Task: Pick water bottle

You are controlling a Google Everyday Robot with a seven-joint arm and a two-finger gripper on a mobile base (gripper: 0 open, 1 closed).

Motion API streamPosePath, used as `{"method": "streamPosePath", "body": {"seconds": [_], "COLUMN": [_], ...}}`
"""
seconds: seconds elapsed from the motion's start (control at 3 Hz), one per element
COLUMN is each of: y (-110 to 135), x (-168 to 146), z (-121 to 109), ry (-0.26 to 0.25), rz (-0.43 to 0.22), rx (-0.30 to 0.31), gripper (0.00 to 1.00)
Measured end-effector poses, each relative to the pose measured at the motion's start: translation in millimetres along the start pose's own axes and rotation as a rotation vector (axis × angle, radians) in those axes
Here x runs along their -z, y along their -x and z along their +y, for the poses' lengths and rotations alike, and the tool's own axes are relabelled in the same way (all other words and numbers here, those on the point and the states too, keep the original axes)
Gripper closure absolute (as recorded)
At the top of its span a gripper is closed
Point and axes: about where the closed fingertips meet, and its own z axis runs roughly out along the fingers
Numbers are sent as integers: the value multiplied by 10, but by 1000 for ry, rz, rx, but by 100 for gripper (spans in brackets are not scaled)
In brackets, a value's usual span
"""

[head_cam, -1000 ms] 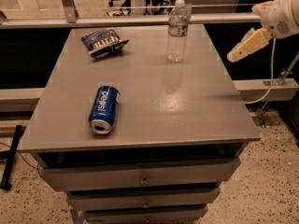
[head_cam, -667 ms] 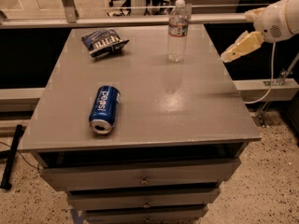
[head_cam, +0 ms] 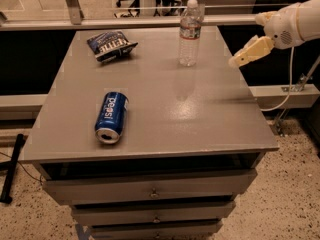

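Observation:
The water bottle stands upright near the far edge of the grey table, right of centre. It is clear and ribbed, with a white cap and a white-and-red label band. My gripper reaches in from the right on a white arm, above the table's right edge. It is right of the bottle and apart from it, at about the height of the bottle's lower half. It holds nothing.
A blue Pepsi can lies on its side at the front left of the table. A dark blue snack bag lies at the far left. Drawers sit under the tabletop. A rail runs behind the table.
My gripper has moved left, toward the bottle, and slightly down. The bottle, can and bag have not moved.

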Motion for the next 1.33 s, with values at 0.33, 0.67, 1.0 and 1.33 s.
{"method": "streamPosePath", "body": {"seconds": [0.33, 0.67, 1.0, 1.33], "y": [88, 184, 270, 334], "x": [-376, -727, -980, -1193], "z": [59, 29, -48, -125], "ry": [6, -9, -33, -41], "rz": [-76, -141, -191, -233], "rx": [-15, -25, -25, -47], "gripper": [0, 0, 0, 0]}}
